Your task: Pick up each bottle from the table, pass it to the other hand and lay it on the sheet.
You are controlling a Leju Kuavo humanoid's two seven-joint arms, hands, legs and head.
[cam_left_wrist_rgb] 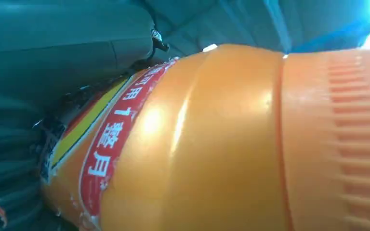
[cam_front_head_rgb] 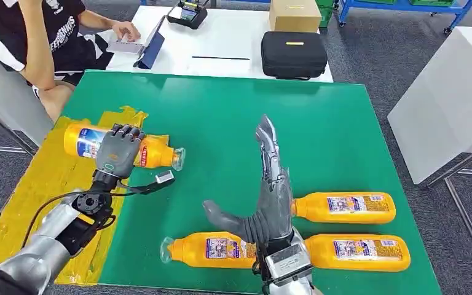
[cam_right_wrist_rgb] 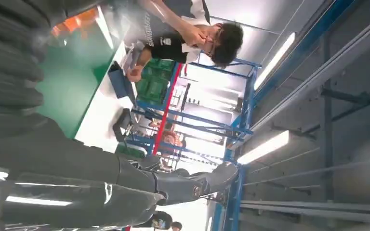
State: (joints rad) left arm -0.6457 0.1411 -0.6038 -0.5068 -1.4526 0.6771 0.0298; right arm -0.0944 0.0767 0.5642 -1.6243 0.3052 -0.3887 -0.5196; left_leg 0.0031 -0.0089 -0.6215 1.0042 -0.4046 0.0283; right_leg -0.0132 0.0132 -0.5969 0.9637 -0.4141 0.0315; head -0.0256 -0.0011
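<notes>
Over the yellow sheet, at nine o'clock on the table, the left hand clamps its fingers around an orange bottle.
If released with its cap overhanging the green mat, the bottle could roll off the sheet; the right hand, fingers straight and apart, holds nothing above three bottles waiting at five o'clock.

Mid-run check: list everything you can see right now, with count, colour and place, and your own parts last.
bottle in left hand: 1, orange, lying over the yellow sheet's edge
bottles on table: 3, orange, lying at the near right
yellow sheet: 1, left part of the table
green table: 1
black case: 1, white table behind
cardboard box: 1, brown, behind the case
person: 1, seated far left
left hand: grips the bottle
right hand: open, raised above the near bottles
</notes>
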